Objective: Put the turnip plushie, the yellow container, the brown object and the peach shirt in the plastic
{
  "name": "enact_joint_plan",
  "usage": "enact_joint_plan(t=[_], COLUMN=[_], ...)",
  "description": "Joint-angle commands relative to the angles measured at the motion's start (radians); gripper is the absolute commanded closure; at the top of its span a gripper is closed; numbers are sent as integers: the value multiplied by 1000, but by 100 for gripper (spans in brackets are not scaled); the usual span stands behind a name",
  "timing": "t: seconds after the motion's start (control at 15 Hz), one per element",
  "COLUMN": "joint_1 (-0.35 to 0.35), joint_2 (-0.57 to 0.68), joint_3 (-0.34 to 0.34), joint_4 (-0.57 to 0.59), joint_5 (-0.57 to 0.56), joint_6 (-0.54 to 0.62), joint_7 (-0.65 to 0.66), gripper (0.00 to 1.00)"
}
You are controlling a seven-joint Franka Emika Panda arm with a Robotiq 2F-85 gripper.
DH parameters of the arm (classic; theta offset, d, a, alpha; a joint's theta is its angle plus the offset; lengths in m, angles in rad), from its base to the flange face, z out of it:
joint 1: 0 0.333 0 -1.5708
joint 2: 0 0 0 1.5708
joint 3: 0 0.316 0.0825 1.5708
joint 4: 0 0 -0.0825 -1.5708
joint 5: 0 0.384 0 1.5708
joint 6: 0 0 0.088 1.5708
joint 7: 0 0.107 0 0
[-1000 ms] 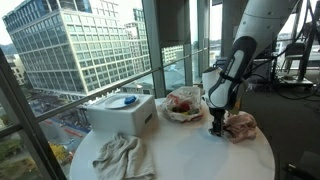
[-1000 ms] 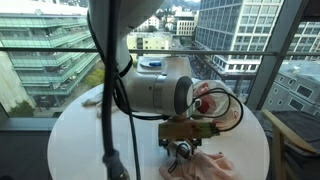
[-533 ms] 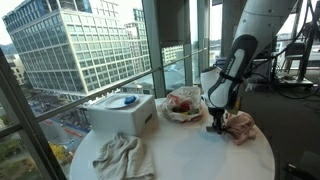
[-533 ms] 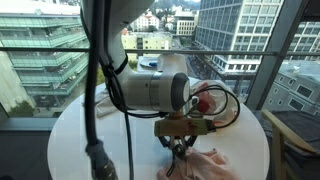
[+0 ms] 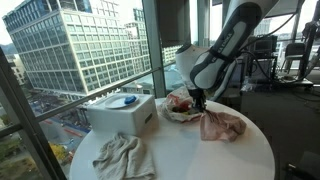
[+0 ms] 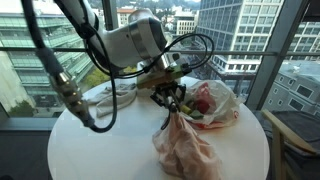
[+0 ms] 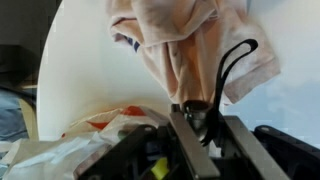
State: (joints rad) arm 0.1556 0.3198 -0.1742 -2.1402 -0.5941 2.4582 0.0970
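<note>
Peach shirt [image 6: 185,150] of soft, crumpled cloth hangs lengthwise at lower centre from your Robotiq gripper [image 6: 172,98], jaws clamped on its top fold. The clear plastic bag [image 6: 225,115], a red item [image 6: 203,100] inside, sits just beside it toward the right; your drop likely lies that way.

No text, label, brand, number or sign is legible in any view.
</note>
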Motion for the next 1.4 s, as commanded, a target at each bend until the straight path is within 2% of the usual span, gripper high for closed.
enact_joint_plan(t=[0.0,0.4,0.8,1.13,1.33], joint_1=[21,-13,-34,-30,-30], joint_2=[27,134,273,363,395], joint_3=[1,-13,-30,-18,-6], joint_4=[184,488,730,910,980], joint_5=[-144,-361,-573,-641,-626], joint_6=[-68,-45,-31,-60,-78], joint_7=[155,319,494,556,557], gripper=[93,93,93,93,93])
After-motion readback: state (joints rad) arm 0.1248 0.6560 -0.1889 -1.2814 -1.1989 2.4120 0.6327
